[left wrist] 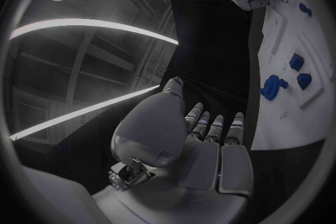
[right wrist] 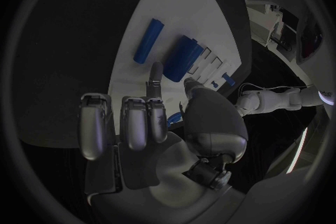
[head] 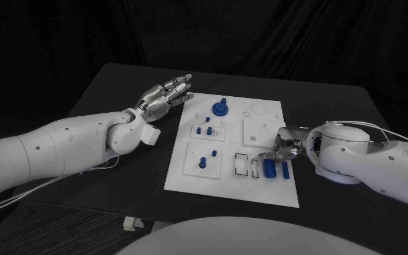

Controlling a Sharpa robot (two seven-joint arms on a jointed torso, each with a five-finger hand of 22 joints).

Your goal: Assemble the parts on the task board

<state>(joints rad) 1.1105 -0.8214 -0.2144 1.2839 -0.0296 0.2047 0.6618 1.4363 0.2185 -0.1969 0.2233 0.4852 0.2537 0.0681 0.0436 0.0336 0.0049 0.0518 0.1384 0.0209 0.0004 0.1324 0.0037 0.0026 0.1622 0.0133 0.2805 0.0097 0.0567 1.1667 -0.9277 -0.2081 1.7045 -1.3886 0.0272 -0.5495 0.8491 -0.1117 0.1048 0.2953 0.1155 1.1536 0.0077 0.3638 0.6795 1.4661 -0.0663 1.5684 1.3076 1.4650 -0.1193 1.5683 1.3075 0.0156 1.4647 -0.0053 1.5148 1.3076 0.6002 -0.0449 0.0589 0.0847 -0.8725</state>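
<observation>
The left hand [head: 167, 97] is open with flat fingers, above the tabletop [head: 111, 84] beside the board [head: 229, 187]. The right hand [head: 285, 146] is closed over the board's right side, near two blue bars [head: 276, 169]

Dim scene, my board the one bright patch.

From my head the white task board [head: 229, 149] stands out against the black table [head: 111, 90] and dark backdrop; shadows are soft. My wrist views bend straight edges into curves inside dark circular frames, and long ceiling lights [left wrist: 91, 25] glare as pale streaks.
</observation>
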